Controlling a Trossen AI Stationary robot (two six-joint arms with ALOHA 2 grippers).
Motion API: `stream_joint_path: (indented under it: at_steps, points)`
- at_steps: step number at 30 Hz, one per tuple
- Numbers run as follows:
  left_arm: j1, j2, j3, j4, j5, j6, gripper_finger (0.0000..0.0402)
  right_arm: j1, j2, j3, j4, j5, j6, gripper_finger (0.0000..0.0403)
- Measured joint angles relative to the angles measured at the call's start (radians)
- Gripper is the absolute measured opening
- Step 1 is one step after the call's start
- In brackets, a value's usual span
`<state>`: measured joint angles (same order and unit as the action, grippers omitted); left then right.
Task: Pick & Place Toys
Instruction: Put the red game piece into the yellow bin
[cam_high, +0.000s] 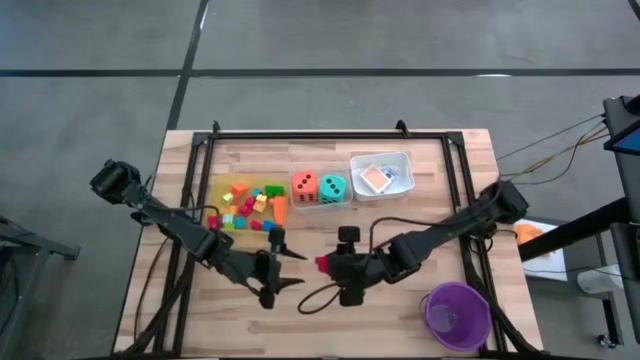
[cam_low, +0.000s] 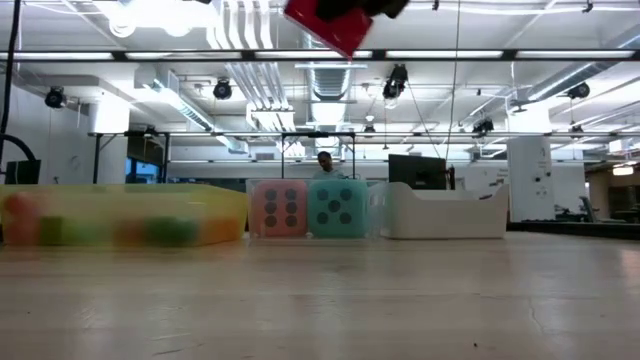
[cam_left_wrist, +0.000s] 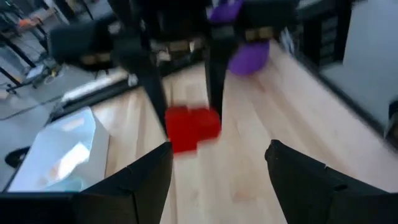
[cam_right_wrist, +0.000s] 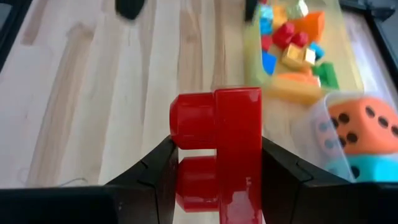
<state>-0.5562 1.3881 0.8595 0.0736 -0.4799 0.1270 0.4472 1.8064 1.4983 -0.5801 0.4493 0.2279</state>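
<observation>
My right gripper (cam_high: 335, 265) hangs over the table's middle, shut on a red plastic block (cam_right_wrist: 217, 155) with round studs. The block is well above the tabletop (cam_low: 330, 25). My left gripper (cam_high: 293, 268) stands open just to the left of it, facing the block (cam_left_wrist: 191, 127), with nothing between its fingers. Several more small coloured blocks (cam_right_wrist: 292, 43) lie in the yellow tray (cam_high: 213, 200). An orange die (cam_high: 304, 186) and a teal die (cam_high: 332, 187) sit side by side in a clear tray. My right gripper pinches the red block between its two fingers, one on each of two opposite sides (cam_right_wrist: 255, 149). The fingers (cam_left_wrist: 214, 87) slant down from the table's right side. The block sits at their free ends, lifted clear of the table.
A white tray (cam_high: 400, 160) holding small cards stands at the back right, next to the dice. A purple round cup (cam_high: 457, 315) stands near the front right corner. Bare wood lies between the trays and the near edge, under both grippers.
</observation>
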Motion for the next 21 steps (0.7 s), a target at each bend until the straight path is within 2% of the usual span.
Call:
stream_joint_path:
  at_steps: [5, 12, 14, 21]
  points:
    - [0.003, 0.008, 0.001, 0.055, -0.059, -0.015, 0.0253, 0.000, 0.041, 0.073, 0.004, 0.000, -0.047, 0.0153]
    - [0.008, 0.009, 0.001, 0.058, -0.056, -0.101, 0.0254, -0.004, 0.057, 0.101, 0.017, 0.009, -0.071, 0.0153]
    - [0.010, 0.009, 0.001, 0.058, -0.027, -0.118, 0.0257, -0.004, 0.057, 0.101, 0.015, 0.025, -0.072, 0.0153]
    - [0.013, 0.009, 0.018, 0.049, 0.004, -0.149, 0.0326, -0.007, 0.057, 0.101, 0.016, 0.025, -0.075, 0.0153]
